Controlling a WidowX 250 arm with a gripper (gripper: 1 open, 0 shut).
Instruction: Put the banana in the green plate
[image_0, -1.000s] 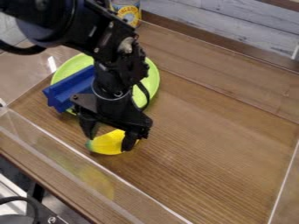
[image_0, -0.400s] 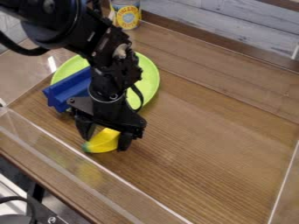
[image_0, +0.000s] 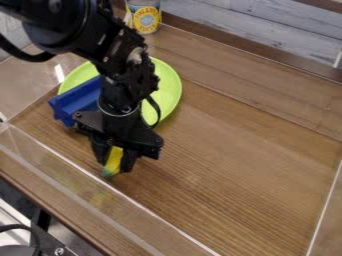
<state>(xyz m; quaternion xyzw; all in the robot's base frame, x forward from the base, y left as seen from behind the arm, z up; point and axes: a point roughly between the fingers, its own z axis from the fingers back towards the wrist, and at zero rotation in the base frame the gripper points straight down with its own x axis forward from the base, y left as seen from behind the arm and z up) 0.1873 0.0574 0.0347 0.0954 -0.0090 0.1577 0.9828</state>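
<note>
Pincer (image_0: 116, 160) points down, jaws narrowed about the banana (image_0: 115, 163) on the bench; green plate (image_0: 163, 83) lies behind the arm, up-frame.

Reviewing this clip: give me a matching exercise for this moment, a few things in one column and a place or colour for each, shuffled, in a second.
Things:
1. banana
2. green plate
3. blue block
4. yellow can

Places or colours:
A. at the table's far edge, behind the plate
B. between the gripper's fingers, low on the wooden table
C. round, lime green, behind the arm
D. ridged, at the plate's left edge

Pairs: 1-B, 2-C, 3-D, 4-A
</note>
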